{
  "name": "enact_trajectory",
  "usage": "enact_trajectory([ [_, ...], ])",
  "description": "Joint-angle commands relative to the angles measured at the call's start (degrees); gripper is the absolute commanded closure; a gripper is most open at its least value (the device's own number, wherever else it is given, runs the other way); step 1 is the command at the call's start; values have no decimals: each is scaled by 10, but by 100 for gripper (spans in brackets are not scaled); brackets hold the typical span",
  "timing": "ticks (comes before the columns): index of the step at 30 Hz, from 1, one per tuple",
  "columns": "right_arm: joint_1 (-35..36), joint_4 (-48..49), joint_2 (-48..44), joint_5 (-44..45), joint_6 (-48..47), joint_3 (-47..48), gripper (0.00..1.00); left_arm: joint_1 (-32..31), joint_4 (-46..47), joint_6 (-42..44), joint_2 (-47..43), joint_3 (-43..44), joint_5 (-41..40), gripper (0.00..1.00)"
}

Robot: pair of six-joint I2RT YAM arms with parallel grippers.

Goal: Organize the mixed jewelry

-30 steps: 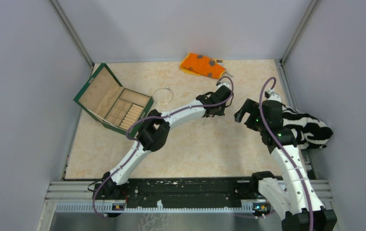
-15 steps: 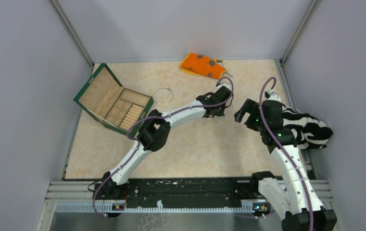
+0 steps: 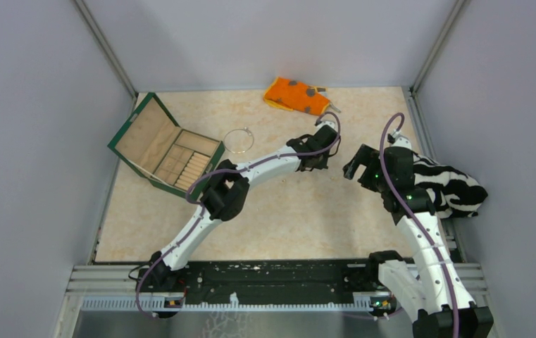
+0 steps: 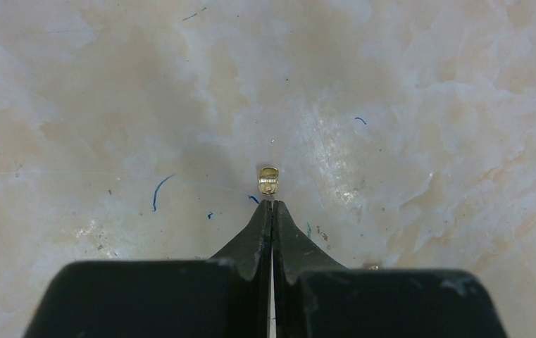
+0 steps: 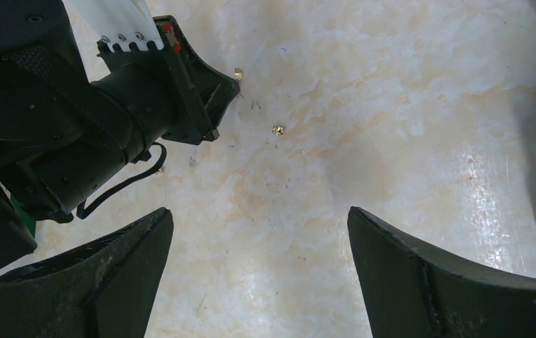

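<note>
My left gripper is shut, and a tiny gold piece lies just beyond its fingertips, on the marbled table. The right wrist view shows the same piece at the left gripper's tip. A second tiny gold piece lies on the table close by; it also shows in the left wrist view. The thin silvery bangle lies beside the open box. My right gripper is wide open and empty, hovering to the right of the left gripper.
An open green wooden box with compartments stands at the left. An orange grey-spotted cloth lies at the back. A black-and-white striped cloth lies at the right edge, behind my right arm. Grey walls enclose the table.
My left gripper has shifted very slightly. The right arm has not moved.
</note>
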Motion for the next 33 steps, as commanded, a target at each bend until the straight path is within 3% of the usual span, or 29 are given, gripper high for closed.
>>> enact_trajectory([
  [1, -4, 15, -9, -3, 4, -2, 7, 4, 3, 2, -16, -5, 2, 100],
  [11, -4, 10, -5, 3, 6, 4, 7, 5, 6, 82, -119, -76, 38, 100],
  [18, -4, 9, -11, 1, 4, -4, 7, 48, -36, 133, -224, -157, 166, 100],
  [24, -3, 28, -4, -5, 4, -11, 7, 132, -66, 142, -326, -244, 351, 100],
  [29, -4, 51, 0, -12, 10, -16, 7, 239, -53, 142, -388, -320, 627, 100],
  [33, -3, 65, 4, -14, 15, -24, 7, 279, -39, 150, -419, -359, 733, 100],
])
